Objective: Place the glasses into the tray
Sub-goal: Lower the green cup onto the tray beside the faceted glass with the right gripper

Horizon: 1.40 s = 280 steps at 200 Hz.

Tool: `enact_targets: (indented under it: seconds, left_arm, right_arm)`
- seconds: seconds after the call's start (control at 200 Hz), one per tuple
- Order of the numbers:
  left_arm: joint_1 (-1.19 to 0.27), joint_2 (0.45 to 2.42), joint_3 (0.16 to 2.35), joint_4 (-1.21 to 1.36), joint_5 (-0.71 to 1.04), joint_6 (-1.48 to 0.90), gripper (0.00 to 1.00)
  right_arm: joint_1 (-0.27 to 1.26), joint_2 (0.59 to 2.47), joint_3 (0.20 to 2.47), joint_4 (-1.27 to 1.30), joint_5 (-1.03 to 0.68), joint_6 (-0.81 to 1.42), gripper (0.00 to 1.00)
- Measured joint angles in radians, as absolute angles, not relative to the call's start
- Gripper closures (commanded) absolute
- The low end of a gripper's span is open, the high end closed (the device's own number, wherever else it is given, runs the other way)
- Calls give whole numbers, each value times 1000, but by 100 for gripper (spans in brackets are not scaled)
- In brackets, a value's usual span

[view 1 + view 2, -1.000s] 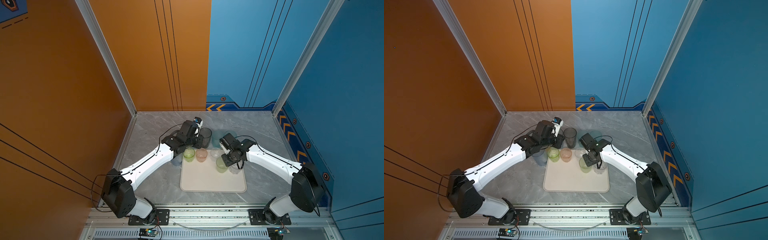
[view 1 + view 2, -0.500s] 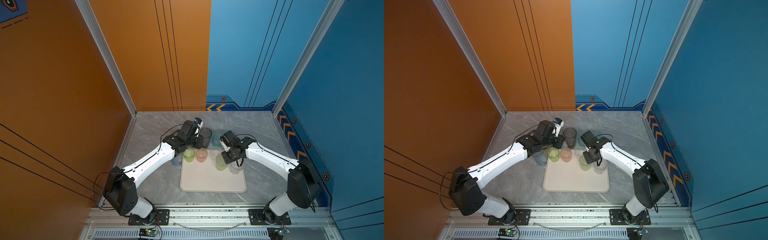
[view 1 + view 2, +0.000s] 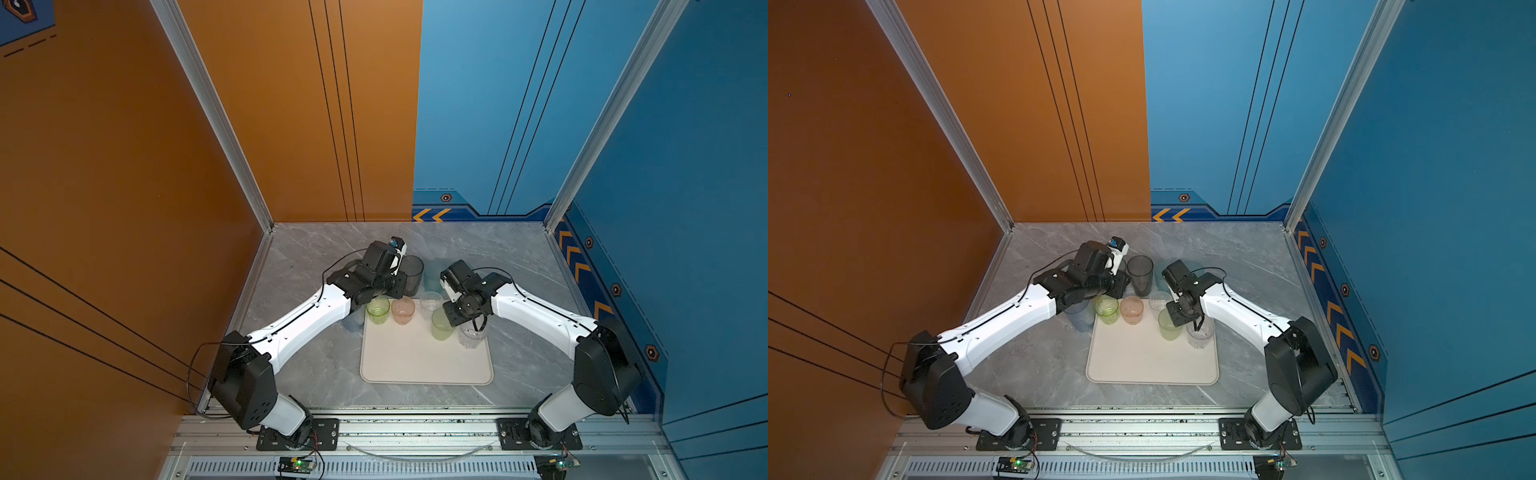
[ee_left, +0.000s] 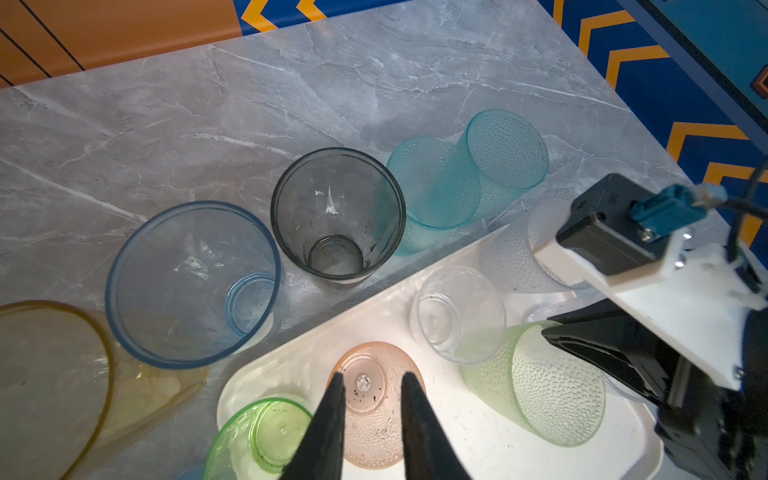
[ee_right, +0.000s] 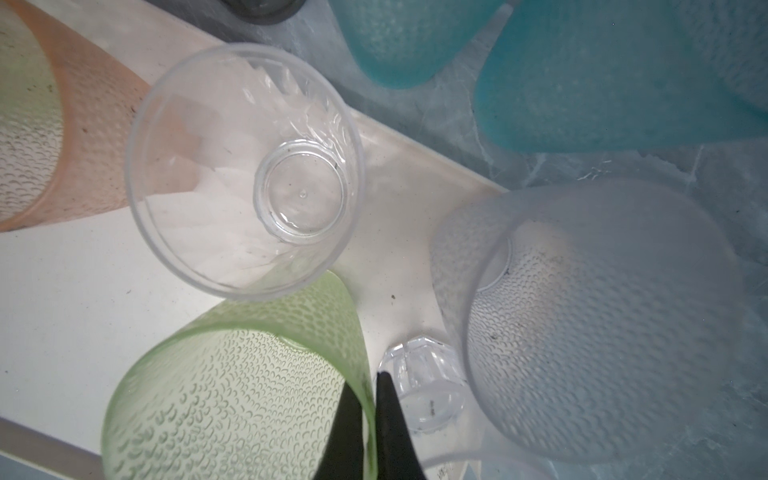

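right gripper [image 5: 368,380] pinches the pale green glass [image 5: 232,395] rim over the tray [image 3: 415,361]; left gripper [image 4: 373,376] hangs part-open above the pink glass [image 4: 374,432].

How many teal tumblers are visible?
2. One translucent teal dimpled tumbler stands on the marble tabletop beside the smoky grey tumbler; the second teal tumbler is right next to it. More may be hidden.

The desk [image 4: 249,104] is grey marble with pale veins, the tray [image 4: 469,436] cream-white. The teal glasses [image 4: 436,187], pale green glass [image 4: 552,390] and pink glass [image 4: 374,432] are dimpled; the smoky grey glass [image 4: 336,208] and blue glass [image 4: 187,282] are smooth.
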<state>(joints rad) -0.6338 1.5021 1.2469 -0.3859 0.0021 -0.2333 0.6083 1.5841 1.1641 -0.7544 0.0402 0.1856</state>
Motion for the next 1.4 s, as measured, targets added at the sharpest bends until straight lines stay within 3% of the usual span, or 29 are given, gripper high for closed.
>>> enact_targets:
  seconds: [0.165,0.606,1.402]
  left_arm:
    - [-634,1503,1248,-386,3,-233,74]
    - [-634,1510,1252,-387,6,-233,74]
    - [-643,1514,1252,-421,-22,-225,79]
  right_arm:
    - [607,1584,1164,-756,38,178,84]
    - [607,1584,1164,-767,37,178,73]
    - [607,1517,1164,-777,3,179,71]
